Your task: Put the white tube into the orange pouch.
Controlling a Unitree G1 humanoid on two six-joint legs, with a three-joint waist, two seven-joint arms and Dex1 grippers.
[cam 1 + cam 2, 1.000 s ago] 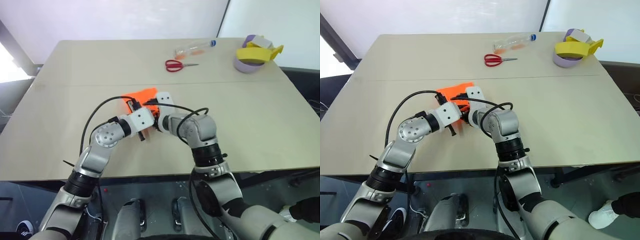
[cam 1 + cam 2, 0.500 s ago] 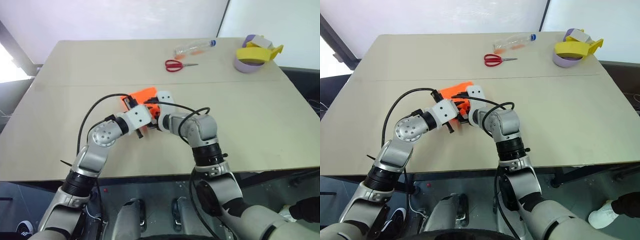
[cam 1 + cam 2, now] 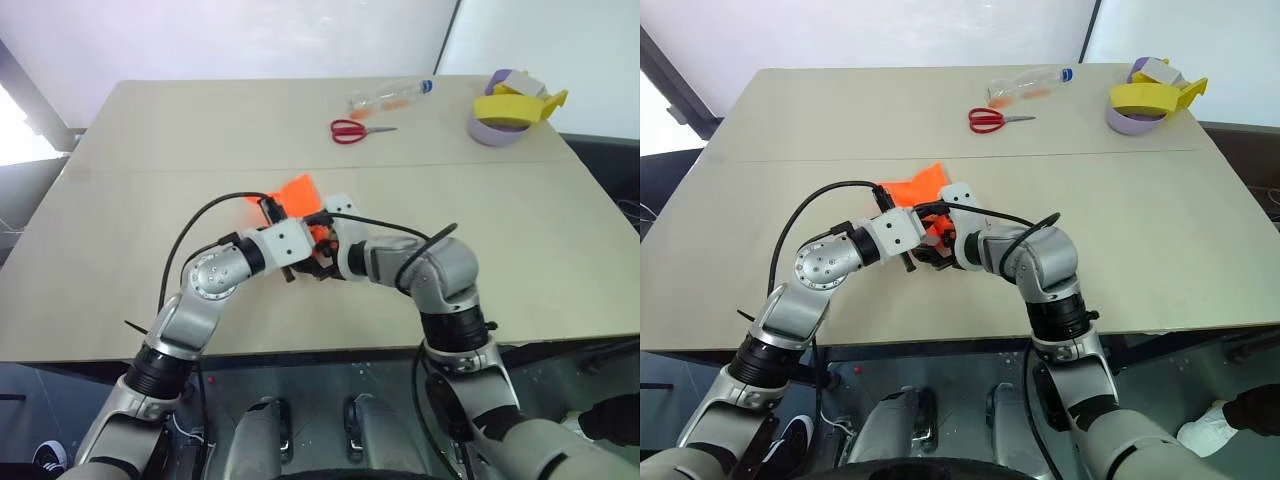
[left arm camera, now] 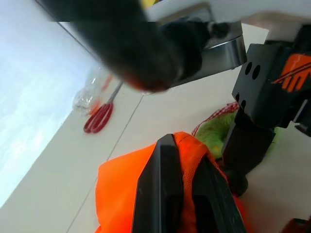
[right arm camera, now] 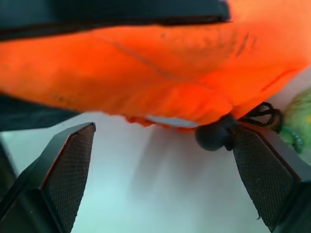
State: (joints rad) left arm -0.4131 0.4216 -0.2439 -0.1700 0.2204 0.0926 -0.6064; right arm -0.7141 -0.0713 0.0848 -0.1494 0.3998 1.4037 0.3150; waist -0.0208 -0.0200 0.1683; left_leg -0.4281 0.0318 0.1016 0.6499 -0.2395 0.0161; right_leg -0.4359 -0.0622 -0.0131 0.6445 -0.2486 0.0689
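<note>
We see the orange pouch (image 3: 917,184) lifted a little above the beige surface (image 3: 1140,220), near its middle, with one corner pointing up. Its soft fabric is pinched between the closed jaws of the left gripper (image 4: 176,187). At its lower edge a white part shows in the fabric; we cannot tell if it is the white tube. A black cord stopper (image 5: 214,137) hangs there, beside a green disc (image 4: 217,134).

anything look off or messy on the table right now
Nothing spilled or damaged. The orange pouch is bunched and lifted off the table, pinched in the shut left gripper; the right gripper is open just below it. The clear bottle lies on its side beside the scissors.
</note>
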